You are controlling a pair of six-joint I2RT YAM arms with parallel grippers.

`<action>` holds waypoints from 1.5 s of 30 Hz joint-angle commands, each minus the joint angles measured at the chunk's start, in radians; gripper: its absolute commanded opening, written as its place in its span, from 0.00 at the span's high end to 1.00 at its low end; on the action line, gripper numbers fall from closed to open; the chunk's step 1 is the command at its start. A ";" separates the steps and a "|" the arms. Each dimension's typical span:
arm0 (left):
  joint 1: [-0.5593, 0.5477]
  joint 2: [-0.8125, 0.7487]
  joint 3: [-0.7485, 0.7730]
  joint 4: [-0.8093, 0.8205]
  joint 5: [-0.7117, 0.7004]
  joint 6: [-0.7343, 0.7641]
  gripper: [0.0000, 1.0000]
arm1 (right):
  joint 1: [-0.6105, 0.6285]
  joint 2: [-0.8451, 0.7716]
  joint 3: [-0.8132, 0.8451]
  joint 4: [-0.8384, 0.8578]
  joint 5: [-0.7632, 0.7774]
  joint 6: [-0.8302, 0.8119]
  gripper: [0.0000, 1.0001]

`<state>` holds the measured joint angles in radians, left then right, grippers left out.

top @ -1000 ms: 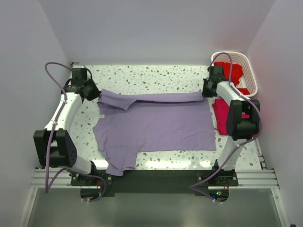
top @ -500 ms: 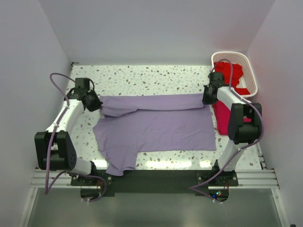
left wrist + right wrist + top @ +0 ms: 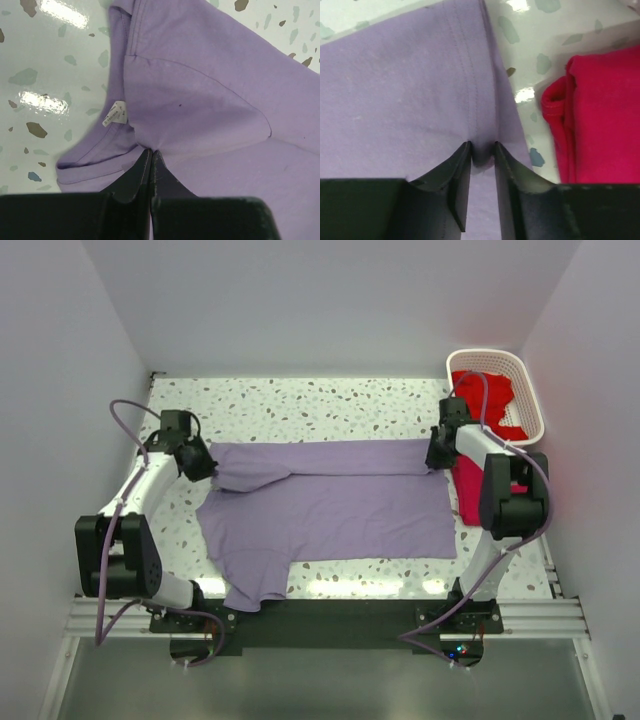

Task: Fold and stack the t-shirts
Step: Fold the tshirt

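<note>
Two hands sit at the far corners of one pale lavender soft-fabric t-shirt (image 3: 330, 510), which lies spread on the speckled white terrazzo surface (image 3: 300, 400). Compared with a second ago, the shirt's far edge has been carried nearer over its body. The folded-over band along its far side now lies flatter and wider, and both hands have come nearer with it.

The left hand (image 3: 151, 152), at the lavender t-shirt's far left corner by the collar, is clenched on a pinch of that cloth. Its fingers are pressed together just below the small white sewn-in label (image 3: 116, 114). The right hand (image 3: 482, 147), at the far right corner on the stitched hem, was clamped a second ago and has now let go. Its fingers stand slightly apart, with a small pucker of cloth between them.

Counted:
- one lavender t-shirt
- one crimson-pink fabric t-shirt (image 3: 467, 492), folded, just beside the lavender t-shirt's right edge
- bright red fabric t-shirts (image 3: 487, 395), heaped together so their number cannot be told
- one white plastic lattice basket (image 3: 536, 400) holding them, beyond the lavender t-shirt's far right corner
- two arms
</note>
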<state>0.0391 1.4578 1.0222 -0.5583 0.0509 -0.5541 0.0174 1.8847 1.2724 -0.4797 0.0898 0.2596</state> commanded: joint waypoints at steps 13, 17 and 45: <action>0.008 -0.025 -0.019 0.017 0.064 0.056 1.00 | 0.021 -0.159 0.013 -0.065 0.082 0.023 0.53; 0.007 -0.024 -0.016 0.021 0.075 0.051 1.00 | 0.088 -0.202 -0.050 0.047 -0.163 0.024 0.54; -0.022 0.524 0.480 0.051 -0.040 0.028 1.00 | 0.860 0.301 0.361 0.449 -0.194 -0.163 0.62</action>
<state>0.0193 1.9751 1.4643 -0.5289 0.0391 -0.5346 0.8688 2.1471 1.5745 -0.0879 -0.1501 0.1379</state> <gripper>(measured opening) 0.015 0.385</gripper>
